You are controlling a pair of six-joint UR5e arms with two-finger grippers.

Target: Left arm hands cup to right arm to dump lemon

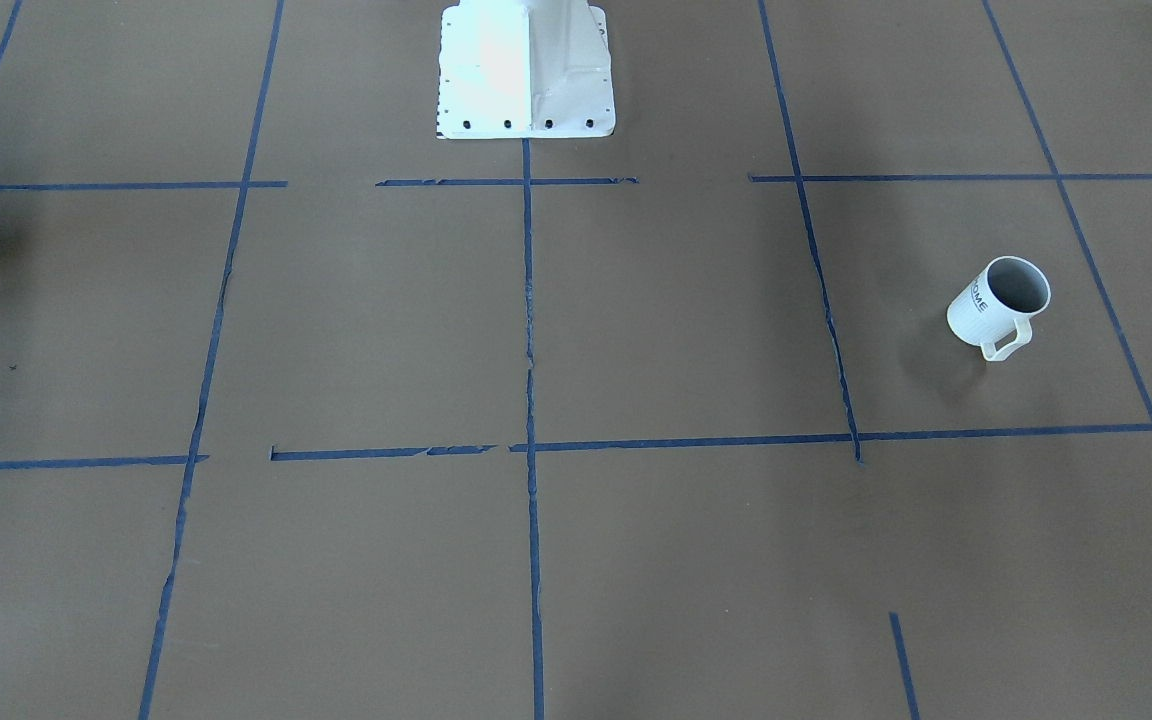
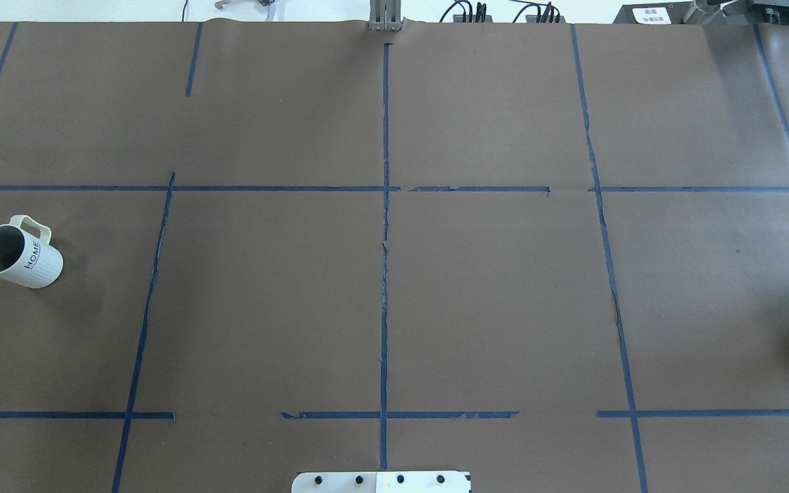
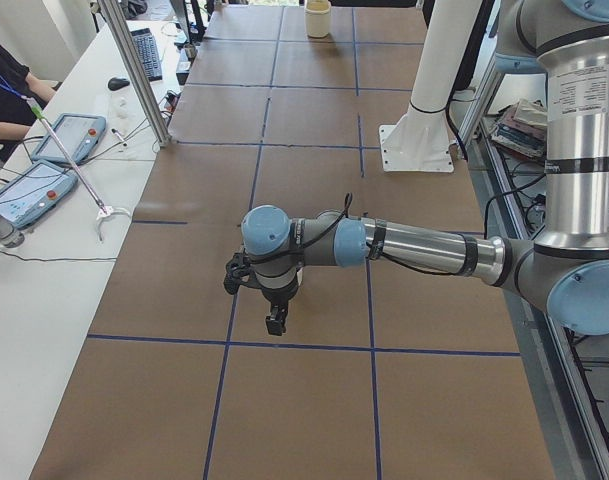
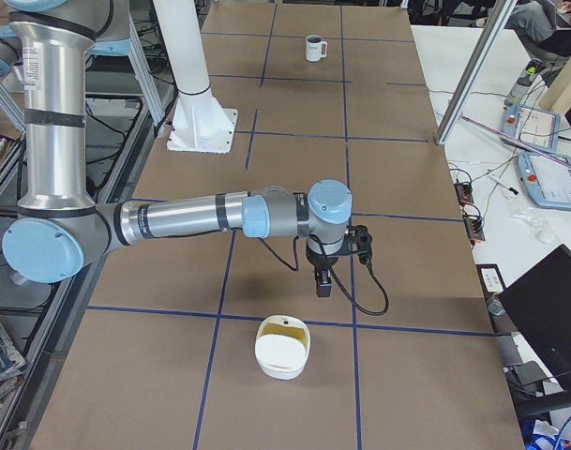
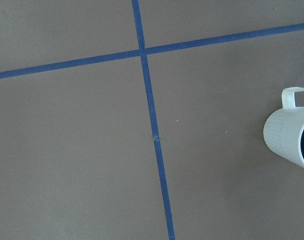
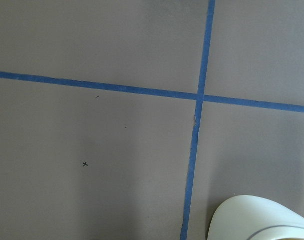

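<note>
Upright white ribbed mug stands on the brown tabletop, ungrasped; each gripper's jaw state cannot be determined.

The cup is cut off at the right edge of the left wrist view, its mouth mostly out of frame. The white bowl is cropped at the bottom edge of the right wrist view. Both grippers appear in side views only; jaw state cannot be told.

Cup upright on table, handle toward camera.
</note>
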